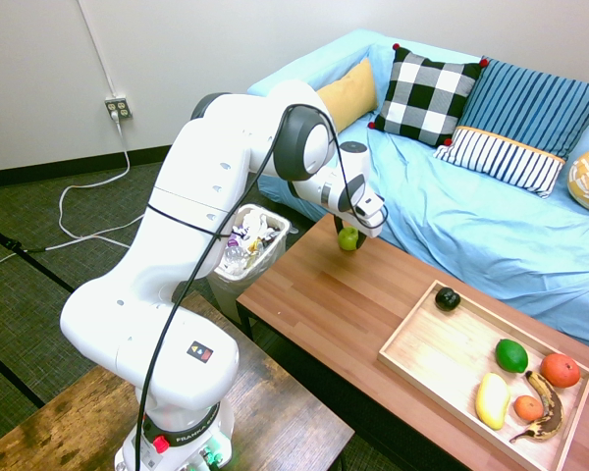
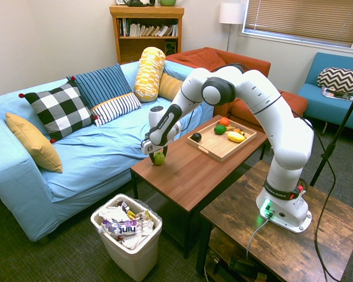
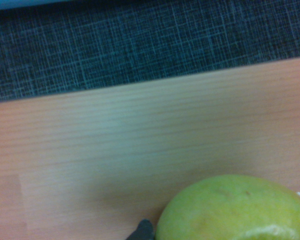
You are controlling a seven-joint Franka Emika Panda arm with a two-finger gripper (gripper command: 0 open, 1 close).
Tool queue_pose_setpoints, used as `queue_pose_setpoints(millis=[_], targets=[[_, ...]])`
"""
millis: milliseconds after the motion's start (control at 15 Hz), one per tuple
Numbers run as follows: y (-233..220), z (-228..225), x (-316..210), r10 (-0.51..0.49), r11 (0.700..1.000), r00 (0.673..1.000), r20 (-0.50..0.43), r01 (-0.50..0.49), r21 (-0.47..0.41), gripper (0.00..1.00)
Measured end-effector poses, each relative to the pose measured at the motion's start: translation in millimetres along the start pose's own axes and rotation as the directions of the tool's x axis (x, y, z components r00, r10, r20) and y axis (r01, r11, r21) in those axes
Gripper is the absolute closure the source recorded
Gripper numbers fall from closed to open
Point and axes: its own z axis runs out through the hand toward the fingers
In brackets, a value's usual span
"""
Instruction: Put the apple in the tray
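The yellow-green apple [image 1: 348, 239] [image 2: 159, 159] rests on the wooden coffee table [image 1: 344, 304] near its corner by the sofa. My gripper [image 1: 350, 234] [image 2: 157, 154] comes down over it, fingers still open on either side of the apple. In the wrist view the apple [image 3: 235, 210] fills the lower right, close up, with table wood behind it. The light-wood tray [image 1: 437, 345] [image 2: 213, 148] lies at the table's other end, well away from the apple.
The tray holds a dark avocado [image 1: 448, 298], a green lime [image 1: 511, 355], an orange [image 1: 560, 369], a lemon [image 1: 492, 400] and a brown banana [image 1: 547, 412]. A full white waste bin [image 1: 258, 240] [image 2: 127, 234] stands beside the table's end. The blue sofa [image 1: 471, 216] runs along the table's far side.
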Motion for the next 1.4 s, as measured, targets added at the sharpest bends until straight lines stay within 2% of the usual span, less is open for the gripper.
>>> queue_pose_setpoints(millis=[267,467,667,1067,1400], targets=[[7.5,-88.4,46.7,0.071,0.996,0.997,-0.025,-0.069,0.053,1.0],[49.4,-136.8,87.2,0.148,0.988,0.989,-0.03,-0.147,0.05,1.0],[108.4,-155.7,123.4,0.243,0.97,0.969,-0.036,-0.242,0.036,1.0],[253.8,-145.1,209.1,0.407,0.913,0.913,0.007,-0.408,0.013,1.0],[323.0,-92.7,233.8,0.489,0.872,0.871,0.05,-0.488,-0.036,1.0]])
